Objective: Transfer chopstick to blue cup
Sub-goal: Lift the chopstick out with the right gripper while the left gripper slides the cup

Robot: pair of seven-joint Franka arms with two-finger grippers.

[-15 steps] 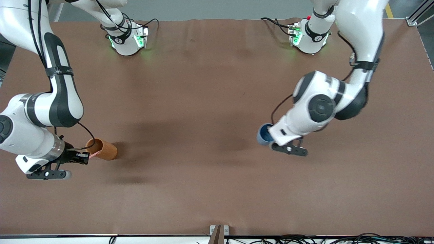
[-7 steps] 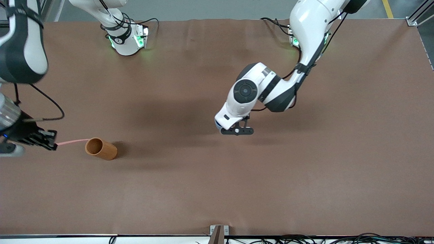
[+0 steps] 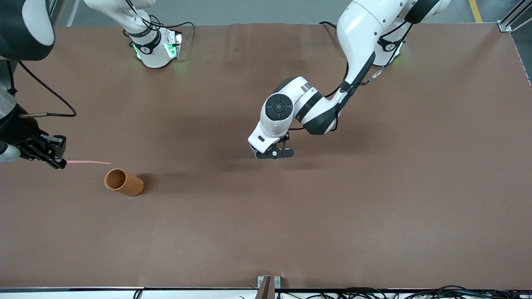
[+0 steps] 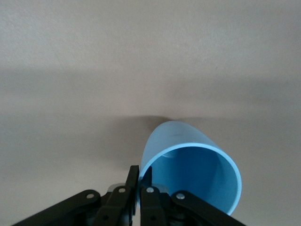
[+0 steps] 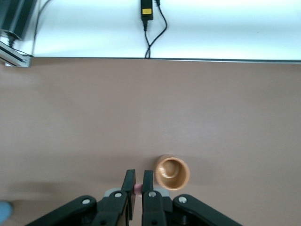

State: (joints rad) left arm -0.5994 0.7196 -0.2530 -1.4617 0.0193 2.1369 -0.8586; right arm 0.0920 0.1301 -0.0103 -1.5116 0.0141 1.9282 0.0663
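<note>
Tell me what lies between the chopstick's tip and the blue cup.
Only bare table between the chopstick and the blue cup, per the front view.

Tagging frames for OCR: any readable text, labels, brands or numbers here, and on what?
None readable.
Blue cup: plain, no print.
Brown cup: plain, no print.
Pink chopstick: no marks.
Arm bases: small dark marks beside green lights, too small to read.

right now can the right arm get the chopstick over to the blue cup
Probably yes. The right gripper is shut on the chopstick, lifted clear of the orange-brown cup, and the left gripper holds the blue cup down on the table's middle. Only bare table lies between them.
</note>
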